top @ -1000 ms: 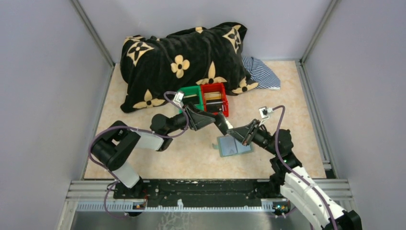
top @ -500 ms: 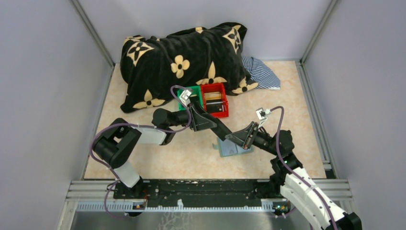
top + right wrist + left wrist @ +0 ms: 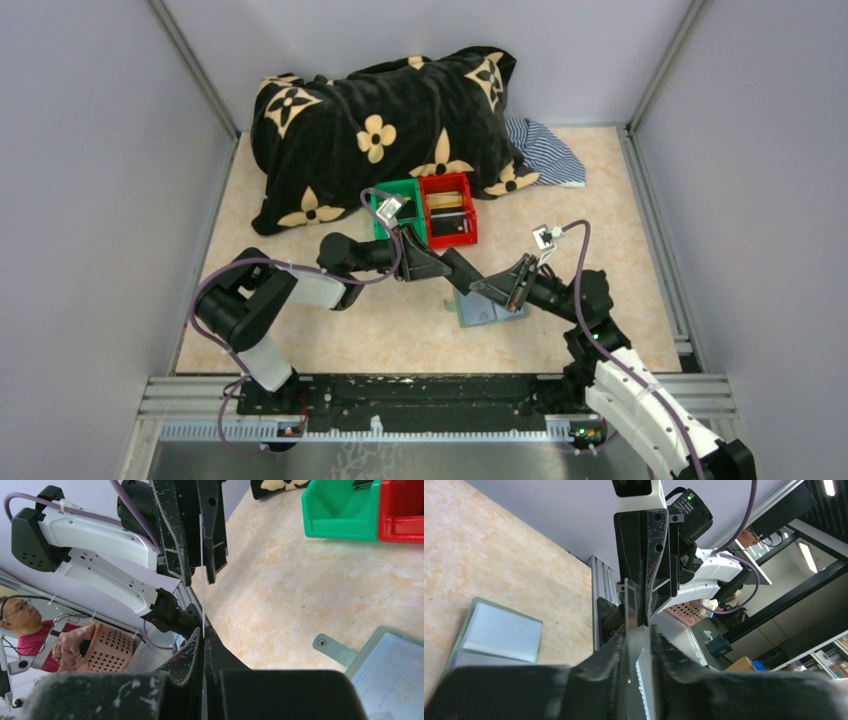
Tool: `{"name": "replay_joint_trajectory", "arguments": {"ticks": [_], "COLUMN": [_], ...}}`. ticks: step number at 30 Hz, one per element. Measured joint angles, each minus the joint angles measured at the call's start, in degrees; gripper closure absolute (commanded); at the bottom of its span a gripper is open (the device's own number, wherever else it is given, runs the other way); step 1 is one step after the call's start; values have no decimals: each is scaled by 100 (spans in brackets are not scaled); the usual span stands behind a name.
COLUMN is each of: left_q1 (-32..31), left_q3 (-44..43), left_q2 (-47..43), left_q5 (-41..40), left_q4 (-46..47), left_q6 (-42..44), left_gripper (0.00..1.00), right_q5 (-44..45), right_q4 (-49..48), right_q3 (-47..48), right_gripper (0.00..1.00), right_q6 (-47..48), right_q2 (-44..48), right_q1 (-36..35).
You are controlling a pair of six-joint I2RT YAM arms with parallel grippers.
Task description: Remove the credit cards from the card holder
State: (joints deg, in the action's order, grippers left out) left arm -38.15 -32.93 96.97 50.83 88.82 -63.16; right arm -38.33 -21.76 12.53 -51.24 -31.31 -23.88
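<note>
My right gripper point(image 3: 202, 635) is pressed together on a credit card point(image 3: 202, 570), which I see edge-on as a thin upright line. My left gripper point(image 3: 638, 632) faces it from the other side with its fingers point(image 3: 177, 535) set narrowly either side of the same card. I cannot tell whether they press on it or only straddle it. In the overhead view the two grippers meet tip to tip at centre frame, just above the card holder point(image 3: 490, 310).

The card holder lies open and flat on the table point(image 3: 610, 210), its blue-grey inside facing up, and its strap tab point(image 3: 332, 647) sticks out to the left. Above centre the red bin point(image 3: 471, 215) and the green bin point(image 3: 381, 206) stand side by side, touching. The red one holds stacked cards point(image 3: 447, 212), dark and tan. My left wrist covers most of the green one, so I cannot tell what is in it.

Bare beige marbled table lies left of the card holder and across the right half of the frame. Metal rails point(image 3: 650, 220) run along the table's edges under plain grey walls point(image 3: 90, 150). At the top, a black blanket point(image 3: 380, 110) with tan flowers lies heaped against the back wall and reaches the bins. A striped cloth point(image 3: 545, 150) pokes out at its right.
</note>
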Motion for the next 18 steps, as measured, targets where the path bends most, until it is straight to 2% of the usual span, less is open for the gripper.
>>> {"name": "replay_joint_trajectory", "arguments": {"ticks": [3,6,10,12,18], "left_q1": [0,0,0,0,-2], "left_q3": [-4,-31,-81,-83,-83], "left_q2": [0,0,0,0,0], "left_q5": [-2,-4,-22,-28,-42], "left_q4": [0,0,-2,-2,-2], "left_q6": [-7,-9,-2,0,-4], "left_gripper": [61,63,83,100,100], "right_q5": [-28,-37,-44,-52,-63], "right_q4": [0,7,13,13,11], "right_q3": [2,2,0,0,2], "right_gripper": [100,100,100,100,100], "right_q6": [0,0,2,2,9], "right_q2": [4,20,20,20,17], "right_q1": [0,0,0,0,0]}}
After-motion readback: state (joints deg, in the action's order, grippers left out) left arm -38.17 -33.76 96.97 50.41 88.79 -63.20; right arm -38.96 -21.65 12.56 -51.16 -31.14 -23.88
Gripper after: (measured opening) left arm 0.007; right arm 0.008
